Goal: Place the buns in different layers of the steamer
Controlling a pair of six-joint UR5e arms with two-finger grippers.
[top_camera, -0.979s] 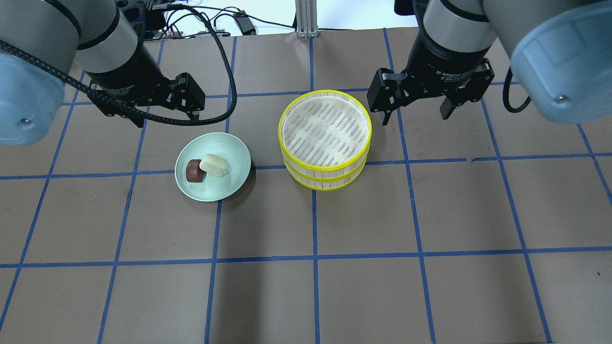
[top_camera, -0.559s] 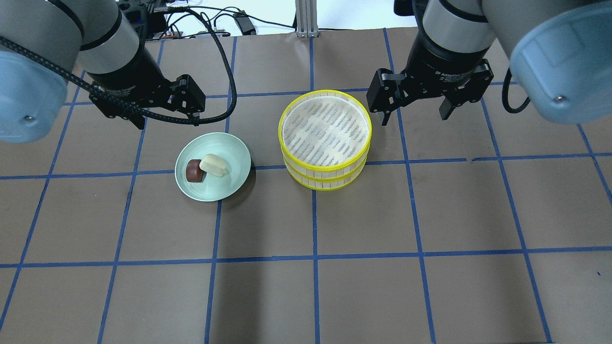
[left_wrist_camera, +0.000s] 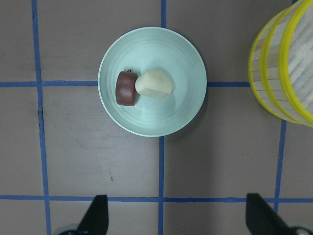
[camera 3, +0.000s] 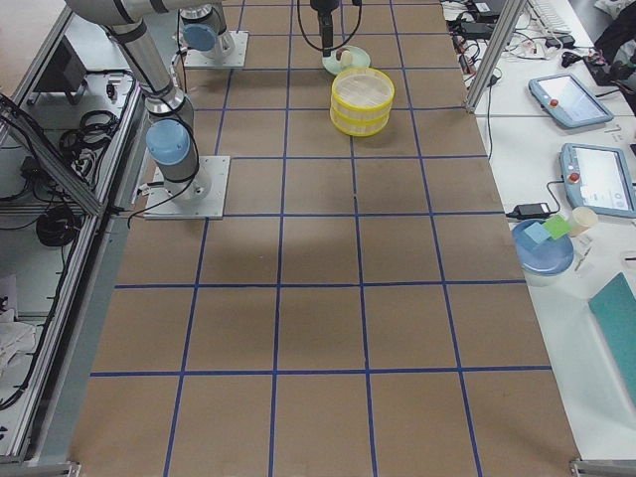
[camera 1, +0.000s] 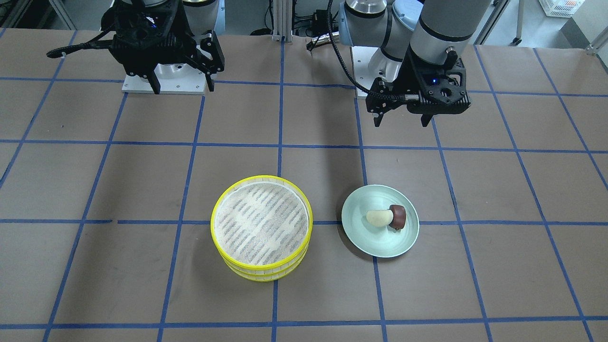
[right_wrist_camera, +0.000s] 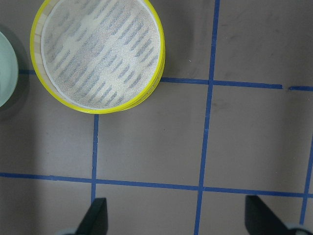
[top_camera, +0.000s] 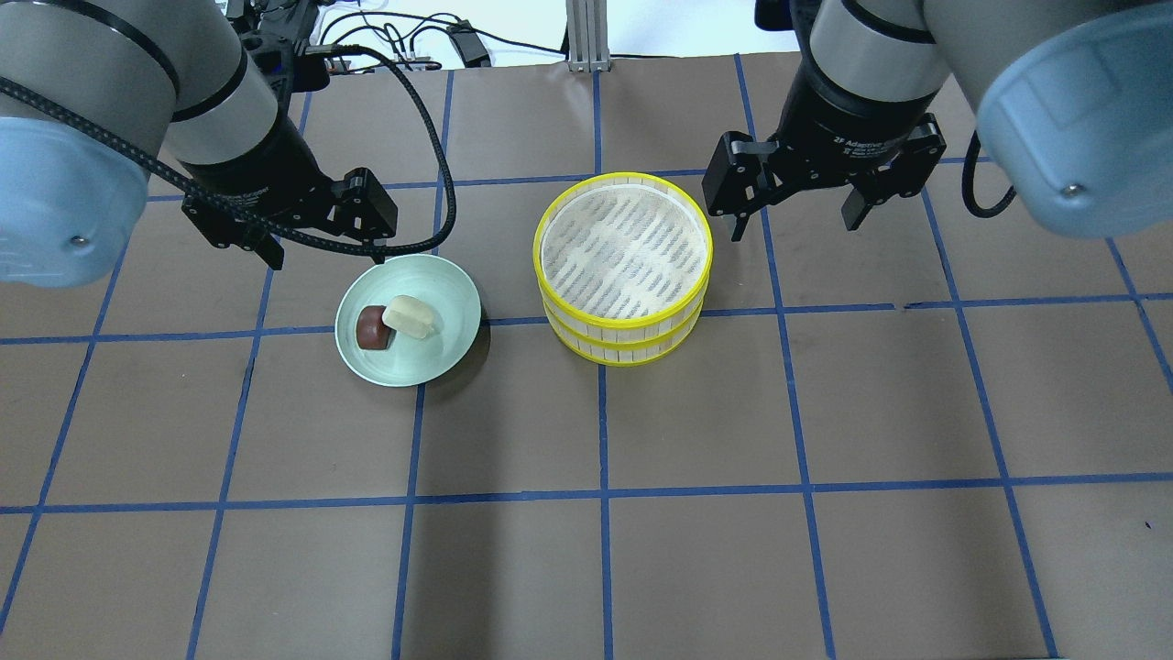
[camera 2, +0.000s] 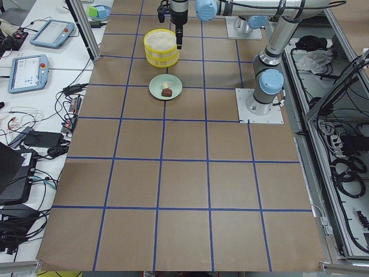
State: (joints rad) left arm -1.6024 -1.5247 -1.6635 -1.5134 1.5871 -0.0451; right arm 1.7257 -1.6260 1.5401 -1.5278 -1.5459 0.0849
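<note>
Yellow steamer (top_camera: 625,323) beside plate (top_camera: 414,363) — rims apart, cream bun (top_camera: 409,317) touching brown bun (top_camera: 370,328)

Grey tubes (top_camera: 875,37), pale blue joint caps (top_camera: 1072,101), small screws (top_camera: 1063,191). Black left gripper (top_camera: 326,252); right gripper (top_camera: 794,227) white-lettered. Braided black cable (top_camera: 443,165), left side.

Two-tray steamer (camera 3: 362,101) with yellow rims, trays stacked, on the brown table (camera 3: 318,298) gridded in blue tape. Pale green plate (camera 3: 347,64) just beyond it, partly hidden. Near arm's base (camera 3: 175,149) by the table's left edge. On the side bench (camera 3: 517,149): two tablets (camera 3: 568,99) and a blue dish (camera 3: 542,250).
</note>
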